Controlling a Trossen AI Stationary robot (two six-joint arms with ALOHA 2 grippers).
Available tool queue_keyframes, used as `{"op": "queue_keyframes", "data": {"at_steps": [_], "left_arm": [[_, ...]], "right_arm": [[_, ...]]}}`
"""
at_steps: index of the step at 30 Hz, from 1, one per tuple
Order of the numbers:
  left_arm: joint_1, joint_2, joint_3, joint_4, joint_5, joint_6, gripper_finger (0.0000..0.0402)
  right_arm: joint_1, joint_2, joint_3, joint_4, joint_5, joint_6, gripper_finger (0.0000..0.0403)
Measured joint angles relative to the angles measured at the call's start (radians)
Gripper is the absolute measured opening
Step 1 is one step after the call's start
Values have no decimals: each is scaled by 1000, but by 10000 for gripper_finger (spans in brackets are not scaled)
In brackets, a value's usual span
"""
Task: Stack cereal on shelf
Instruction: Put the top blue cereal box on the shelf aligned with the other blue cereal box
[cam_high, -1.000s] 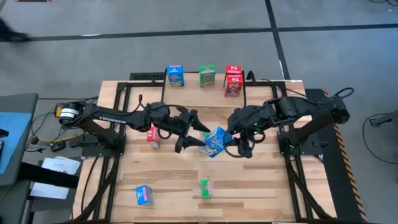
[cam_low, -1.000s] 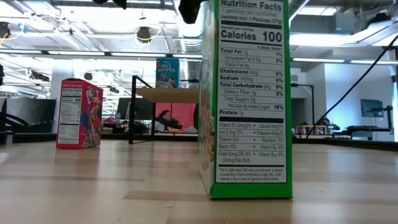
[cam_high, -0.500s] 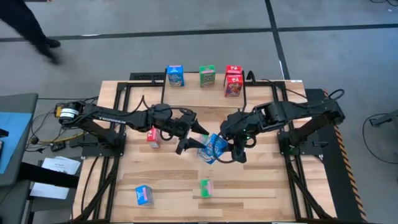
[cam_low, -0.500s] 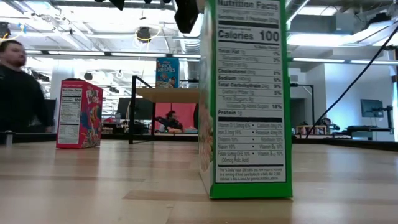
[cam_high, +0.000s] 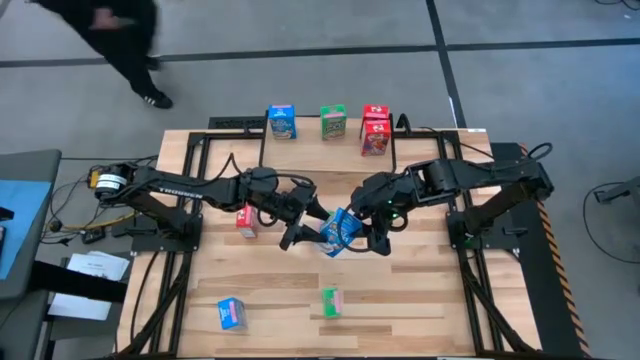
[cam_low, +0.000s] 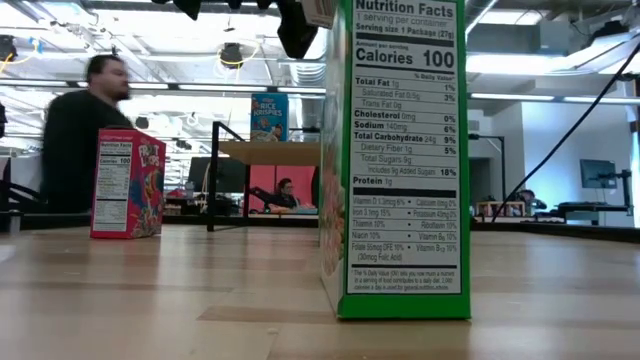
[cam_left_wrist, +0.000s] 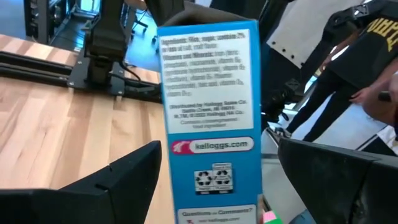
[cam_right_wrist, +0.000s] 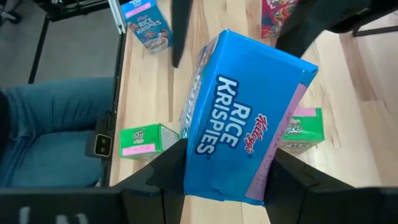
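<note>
Between the left fingers (cam_left_wrist: 118, 183), the right-held blue cereal box (cam_left_wrist: 211, 112).

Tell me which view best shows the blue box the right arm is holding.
The right wrist view: the blue box fills it, printed front legible, gripped between the right gripper jaws. The left wrist view shows only its narrow side panel. The high view shows it small between both arms. The low view misses it.

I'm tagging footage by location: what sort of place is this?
Likely a robotics lab or open workshop: two arms on a wooden table framed in black metal, bare concrete floor, ceiling lights, desks and monitors behind.
</note>
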Motion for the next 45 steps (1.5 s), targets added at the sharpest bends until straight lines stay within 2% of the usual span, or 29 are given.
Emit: {"op": "queue_keyframes", "data": {"at_steps": [5,14,20,28,37,45], "left_arm": [[0,0,0,0,4,16,303],[0,0,0,3,26,19,242],[0,0,0,3,25,19,216],[0,0,0,3,24,19,204],[0,0,0,3,38,21,202],[1,-8,-1,-13,36,52,191]], "right_arm": [[0,0,0,3,0,0,190],[0,0,0,17,0,1,190],[1,0,0,17,-1,1,191],[1,0,0,17,-1,2,208],[1,0,0,12,-1,5,261],[-6,-42,2,-20,-1,11,265]]}}
